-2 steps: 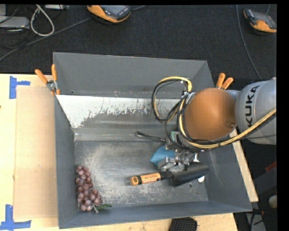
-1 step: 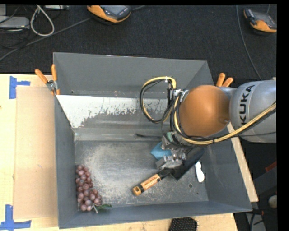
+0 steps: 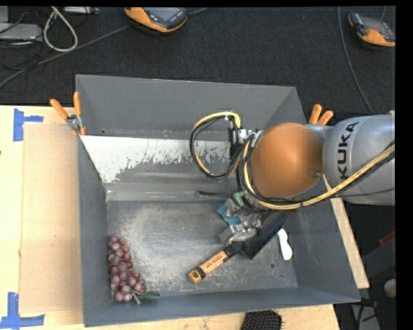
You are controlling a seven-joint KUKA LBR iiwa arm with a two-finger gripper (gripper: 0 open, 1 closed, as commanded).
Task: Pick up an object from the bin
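End effector [image 3: 240, 227] low over the orange-handled, black-headed tool [image 3: 208, 265] in the grey metal bin [image 3: 161, 103]; its opening cannot be told. Advise squaring across the tool, clear of the small white plastic piece [image 3: 284, 245].

Floor: a dark, near-black matt floor covering [image 3: 226, 45] runs across the upper part of the view, beyond the far rim of the grey metal bin [image 3: 187, 82].

Items on floor: a pale grey looped cable [image 3: 59, 32] lies at upper left. An orange-and-black rounded device [image 3: 157, 15] sits at top centre, cut by the frame edge. A second orange-and-black device [image 3: 373, 29] sits at top right. A black bristled brush-like object [image 3: 261, 320] lies at the lower edge, just outside the near rim.

Lighting: even, with no hard shadows on the floor.
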